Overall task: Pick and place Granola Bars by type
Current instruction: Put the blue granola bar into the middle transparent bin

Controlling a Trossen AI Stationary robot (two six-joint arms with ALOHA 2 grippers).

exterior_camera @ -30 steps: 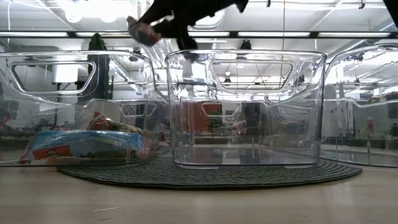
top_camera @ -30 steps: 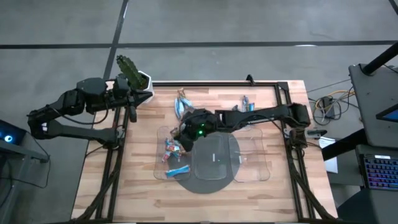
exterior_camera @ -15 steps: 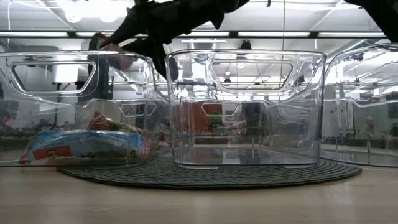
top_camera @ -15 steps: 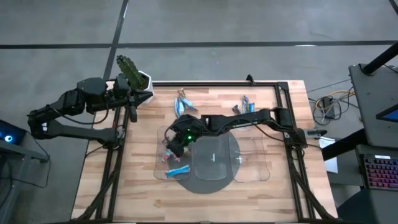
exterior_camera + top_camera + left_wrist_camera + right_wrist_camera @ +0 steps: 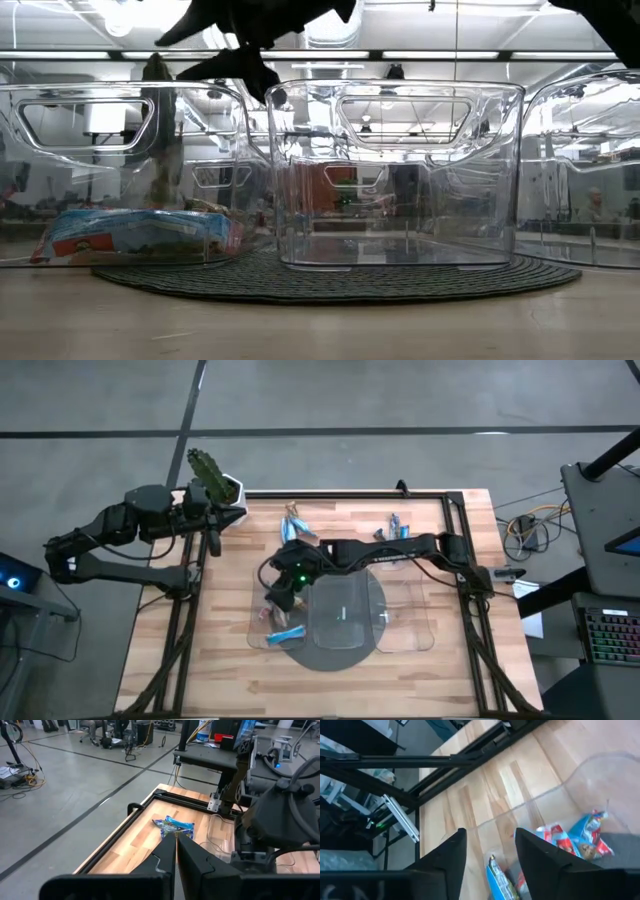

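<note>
My right gripper (image 5: 279, 594) hangs open above the left clear tray (image 5: 258, 641); nothing shows between its fingers in the right wrist view (image 5: 490, 838) or the low view (image 5: 215, 50). Red-pink and light blue granola bars (image 5: 570, 840) lie on the tray's floor below it, with one blue bar (image 5: 287, 633) nearer the table's near edge. The low view shows them as a heap (image 5: 140, 230). More light blue bars (image 5: 293, 526) lie flat on the wood at the far side, and a few others (image 5: 397, 528) to their right. My left gripper (image 5: 176, 842) is shut, parked past the table's far left corner.
The middle tray (image 5: 345, 622) and right tray (image 5: 412, 625) stand beside the left one on a dark round mat (image 5: 330, 658). A potted plant (image 5: 210, 468) sits at the far left corner. A black frame (image 5: 455, 510) edges the table.
My right gripper carried a red-pink bar toward the table's left and near edges, over the left tray, and dipped lower. It then opened and let go; the bar is gone from its fingers and is still falling toward the bars in the left tray.
</note>
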